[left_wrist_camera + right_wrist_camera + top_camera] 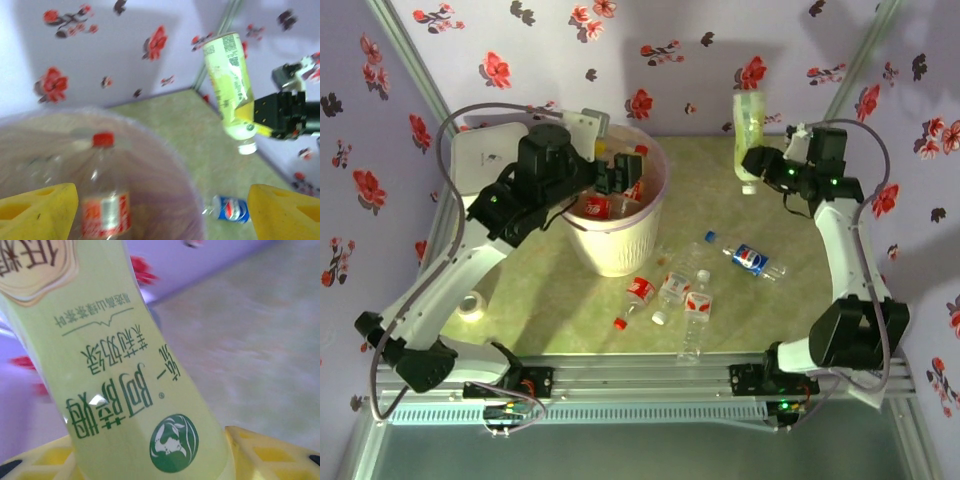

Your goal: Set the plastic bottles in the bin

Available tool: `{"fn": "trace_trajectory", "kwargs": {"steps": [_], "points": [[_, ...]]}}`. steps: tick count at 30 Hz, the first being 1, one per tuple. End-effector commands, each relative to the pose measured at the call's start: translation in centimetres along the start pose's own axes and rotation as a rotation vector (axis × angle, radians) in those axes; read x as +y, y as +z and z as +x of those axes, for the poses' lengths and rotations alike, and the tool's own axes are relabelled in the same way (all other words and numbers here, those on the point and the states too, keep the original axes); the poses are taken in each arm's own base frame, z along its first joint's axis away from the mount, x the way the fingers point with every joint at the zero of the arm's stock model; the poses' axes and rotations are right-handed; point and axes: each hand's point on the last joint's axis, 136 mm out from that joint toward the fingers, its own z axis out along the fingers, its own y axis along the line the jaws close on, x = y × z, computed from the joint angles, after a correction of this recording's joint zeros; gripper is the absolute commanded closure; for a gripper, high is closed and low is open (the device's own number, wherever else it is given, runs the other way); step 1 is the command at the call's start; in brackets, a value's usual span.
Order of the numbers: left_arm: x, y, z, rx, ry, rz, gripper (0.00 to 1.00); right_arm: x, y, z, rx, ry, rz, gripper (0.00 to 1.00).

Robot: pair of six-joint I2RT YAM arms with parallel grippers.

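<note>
Right now my right gripper (pixel 761 166) is clenched on the green-labelled bottle (pixel 748 124). It holds the bottle upside down, with the white cap hanging just below my fingers and the long body rising above them. In the right wrist view the glossy label sleeve sits between my yellow pads (pixel 272 456), touching both.

I judge this bottle light and thin-walled. It should dent under a hard squeeze, and the smooth sleeve looks slippery. I hold it low near the shoulder, where the plastic is probably stiffest, but the tall part above my grip could tip or swing if I move quickly.

The bin (pixel 617 252) stands well off to the left of this gripper, with the bare table between. My left gripper (pixel 620 180) hovers directly over the bin's mouth. Its fingers are spread wide with nothing between them, and a red-labelled bottle (pixel 105 200) lies in the bin just beneath.

The blue-labelled bottle (pixel 752 260) lies on the table below and nearer than my right gripper. It is round, so it would likely roll, and I would take it across the middle of the body.
</note>
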Motion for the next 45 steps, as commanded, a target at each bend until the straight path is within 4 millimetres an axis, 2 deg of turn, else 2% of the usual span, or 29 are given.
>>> {"fn": "trace_trajectory", "kwargs": {"steps": [1, 4, 5, 10, 13, 21, 29, 33, 35, 37, 39, 42, 45], "points": [[-3.0, 1.3, -3.6, -0.126, -0.078, 0.147, 0.10, 8.8, -0.4, -0.4, 0.003, 0.039, -0.394, 0.61], [-4.0, 2.6, -4.4, -0.154, -0.106, 0.206, 0.00, 13.2, -0.1, 1.4, 0.058, 0.002, -0.512, 0.62], [-4.3, 3.0, -4.5, -0.156, -0.112, 0.225, 0.00, 14.4, 0.2, 2.1, 0.083, -0.010, -0.540, 0.62], [-4.1, 5.5, -4.1, -0.136, -0.104, 0.215, 0.00, 18.3, 0.6, 4.8, 0.155, -0.064, -0.629, 0.63], [-4.0, 6.2, -4.3, -0.149, -0.097, 0.208, 0.00, 19.5, 0.5, 6.0, 0.184, -0.091, -0.643, 0.64], [-3.5, 7.8, -4.8, -0.161, -0.093, 0.177, 0.03, 20.5, 0.3, 7.1, 0.223, -0.111, -0.679, 0.65], [-3.2, 8.4, -5.1, -0.180, -0.095, 0.160, 0.43, 20.3, 0.7, 7.6, 0.244, -0.106, -0.687, 0.65], [-3.2, 8.5, -5.3, -0.182, -0.091, 0.159, 0.52, 20.5, 0.6, 7.6, 0.247, -0.113, -0.694, 0.62], [-3.0, 8.5, -5.4, -0.183, -0.088, 0.154, 0.55, 20.5, 0.5, 7.5, 0.244, -0.124, -0.692, 0.54], [-2.8, 8.2, -5.8, -0.190, -0.084, 0.147, 0.56, 20.3, 0.2, 7.3, 0.237, -0.146, -0.675, 0.30], [-2.4, 7.7, -6.3, -0.195, -0.071, 0.137, 0.56, 19.6, 0.1, 7.1, 0.217, -0.175, -0.623, 0.15], [-1.4, 5.8, -7.5, -0.200, -0.033, 0.103, 0.59, 17.9, -0.5, 6.8, 0.179, -0.233, -0.514, 0.06], [0.1, 3.7, -8.1, -0.173, 0.010, 0.053, 0.60, 15.9, -1.3, 5.9, 0.124, -0.239, -0.435, 0.04]]}}
